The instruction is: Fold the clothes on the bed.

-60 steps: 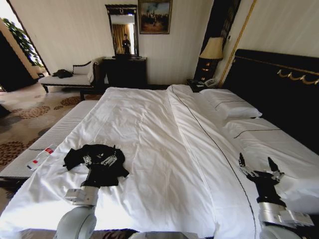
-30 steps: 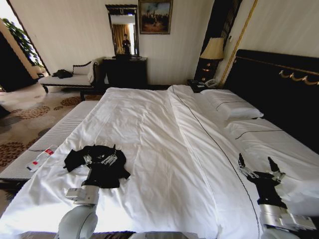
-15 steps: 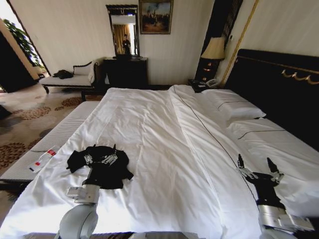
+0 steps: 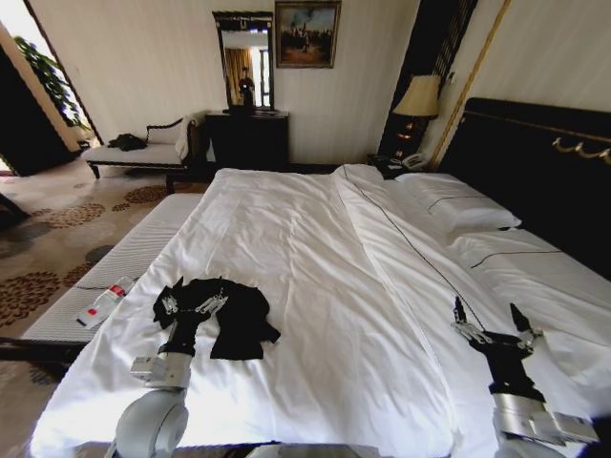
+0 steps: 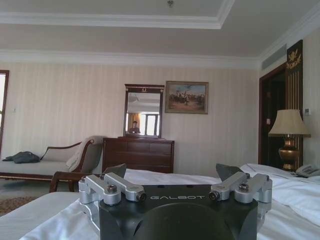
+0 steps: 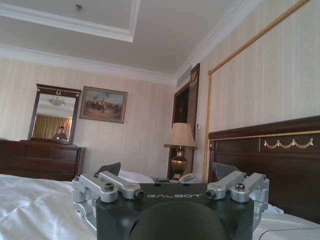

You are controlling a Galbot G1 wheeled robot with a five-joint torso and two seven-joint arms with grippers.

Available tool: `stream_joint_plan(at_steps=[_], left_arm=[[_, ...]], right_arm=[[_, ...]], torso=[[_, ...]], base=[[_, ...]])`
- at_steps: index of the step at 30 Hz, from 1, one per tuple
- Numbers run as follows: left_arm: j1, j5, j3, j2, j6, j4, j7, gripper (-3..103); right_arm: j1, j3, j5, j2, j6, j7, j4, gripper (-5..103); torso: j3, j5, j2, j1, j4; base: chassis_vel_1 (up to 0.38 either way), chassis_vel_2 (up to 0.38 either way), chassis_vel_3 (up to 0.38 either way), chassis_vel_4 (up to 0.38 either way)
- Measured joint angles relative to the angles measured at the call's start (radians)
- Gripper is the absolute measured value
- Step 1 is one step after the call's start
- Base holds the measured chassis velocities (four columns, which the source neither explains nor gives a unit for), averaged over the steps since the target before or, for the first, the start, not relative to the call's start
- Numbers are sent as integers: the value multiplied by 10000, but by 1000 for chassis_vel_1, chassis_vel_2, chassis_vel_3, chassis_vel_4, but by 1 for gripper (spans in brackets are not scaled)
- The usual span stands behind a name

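Since the earlier head frames the whole scene has slid rightward, so the camera has turned; the T-shirt has slid with the bed, while the arms hold their places in view.

Head view: crumpled black T-shirt [image 4: 221,316] lies on the bed [image 4: 315,286] near its left foot corner. Left gripper [image 4: 191,298] hovers at the shirt's left part, fingers spread. Right gripper [image 4: 490,319] hangs over the right side, fingers apart, empty.

Left wrist view: left gripper [image 5: 172,172] open, holding nothing.

Right wrist view: right gripper [image 6: 168,170] open, holding nothing.
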Motion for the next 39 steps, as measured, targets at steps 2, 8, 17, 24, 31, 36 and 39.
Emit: stream_joint_plan(at_steps=[2, 8, 17, 24, 31, 36, 39], left_arm=[[0, -10, -4, -1, -6, 2, 0, 100], [1, -29, -18, -14, -12, -15, 0, 100], [60, -68, -36, -36, -12, -105, 1, 100], [108, -68, -74, -59, -22, -143, 1, 100], [148, -63, -139, -51, -33, -174, -20, 100], [308, -43, -225, -14, -56, -264, -43, 100], [441, -148, -340, -61, -199, -344, -164, 100]], right_arm=[[-1, -1, -11, 6, 0, 0, 0, 100], [-15, 5, -35, 15, 0, 0, 25, 100], [-30, 9, -35, 44, 18, 1, 63, 100], [-21, -56, -95, 81, 67, 2, 64, 100], [31, -166, -153, 98, 200, -15, 1, 100], [152, -303, -242, 120, 209, -22, -93, 100], [288, -489, -241, 118, 212, -20, -133, 100]], torso=[[0, 0, 0, 0, 3], [1, -1, 0, 1, 3], [0, -3, 0, 1, 3], [0, -3, 0, 0, 2], [0, -6, 1, 1, 3], [1, 5, -1, 1, 2], [1, 1, -1, 1, 2]], base=[[0, 0, 0, 0], [70, 67, -51, -69], [145, 140, -147, -146], [182, 167, -186, -166], [64, 77, -48, -58], [0, 0, 0, 0], [0, 0, 0, 0]])
